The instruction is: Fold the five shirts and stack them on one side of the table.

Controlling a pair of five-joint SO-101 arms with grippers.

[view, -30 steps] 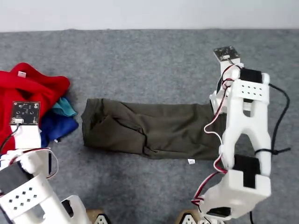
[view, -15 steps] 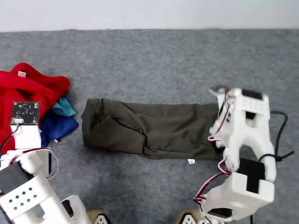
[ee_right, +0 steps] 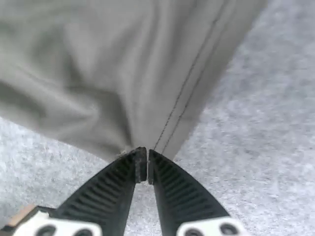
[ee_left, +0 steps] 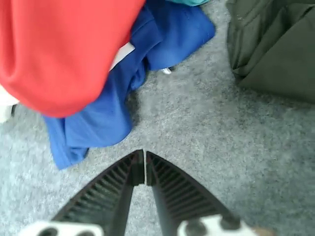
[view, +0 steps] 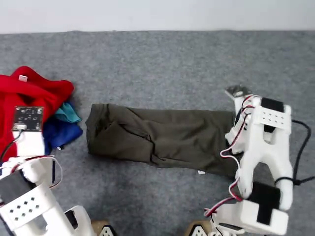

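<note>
My desk was grey and felt-like on top, with a coarse, speckled nap, and it ran from edge to edge of what I saw. Along its far side stood a plain pale wall, flat and smooth. The light was soft and even, and shadows on the grey were faint

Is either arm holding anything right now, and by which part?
The right tool pinches the olive shirt at its edge beside the stitched hem. The left tool is shut, holding nothing.
</note>
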